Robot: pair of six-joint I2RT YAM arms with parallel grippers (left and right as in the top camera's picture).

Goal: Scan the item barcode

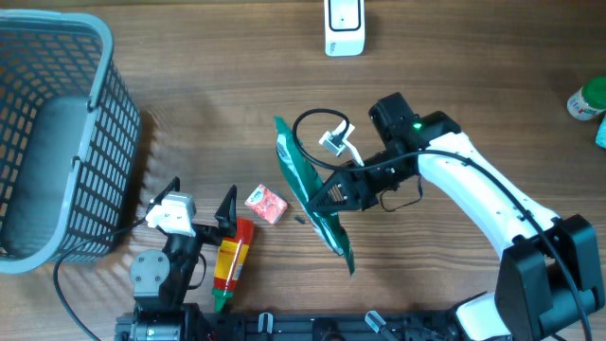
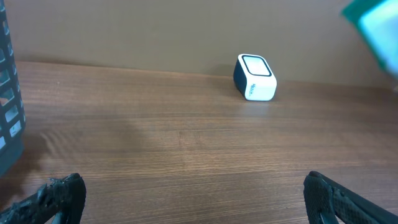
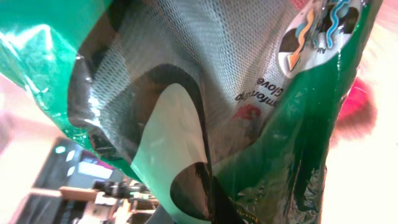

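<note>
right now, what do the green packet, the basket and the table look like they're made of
green packet: thin plastic film, glossy; it crinkles and shows highlights in the right wrist view, with a clear window over grey knit fabric.
basket: probably moulded plastic, matte grey-blue; uniform lattice walls.
table: wood or wood-look laminate, low sheen; brown grain lines, cannot tell which.

grey basket, red packet, yellow bottle

White right arm; black right pincer; looping cable.
</note>
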